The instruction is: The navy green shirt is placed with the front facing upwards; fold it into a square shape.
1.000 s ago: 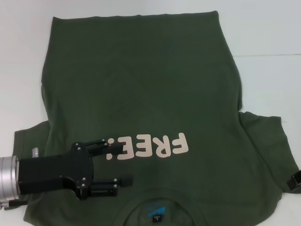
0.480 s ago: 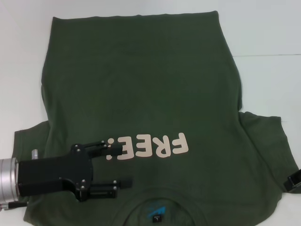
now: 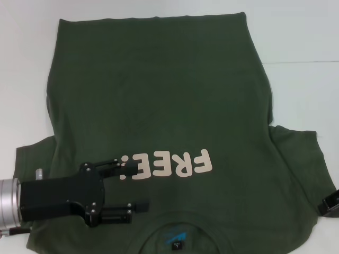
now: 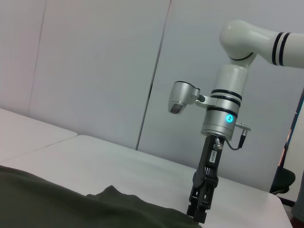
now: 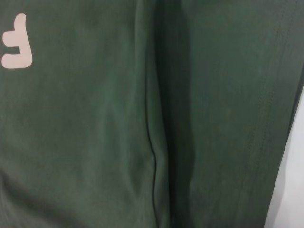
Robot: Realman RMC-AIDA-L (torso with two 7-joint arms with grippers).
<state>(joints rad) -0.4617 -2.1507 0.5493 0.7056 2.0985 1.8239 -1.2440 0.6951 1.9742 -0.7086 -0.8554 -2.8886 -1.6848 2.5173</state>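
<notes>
The navy green shirt lies flat on the white table, front up, its pale pink "FREE!" lettering reading upside down and its blue neck label at the near edge. My left gripper hovers open over the shirt's near-left shoulder, just beside the collar, one finger by the "!" mark. At the far right edge only a corner of my right gripper shows, beside the right sleeve. In the left wrist view the right gripper points straight down onto the sleeve's edge. The right wrist view is filled with the shirt.
Bare white table surrounds the shirt at the far and right sides. A fabric ridge runs through the right wrist view, with a strip of table at one corner. Grey wall panels stand behind the table.
My left gripper has stayed in place. The right gripper has slipped a little lower at the right border of the head view. The shirt has not moved.
</notes>
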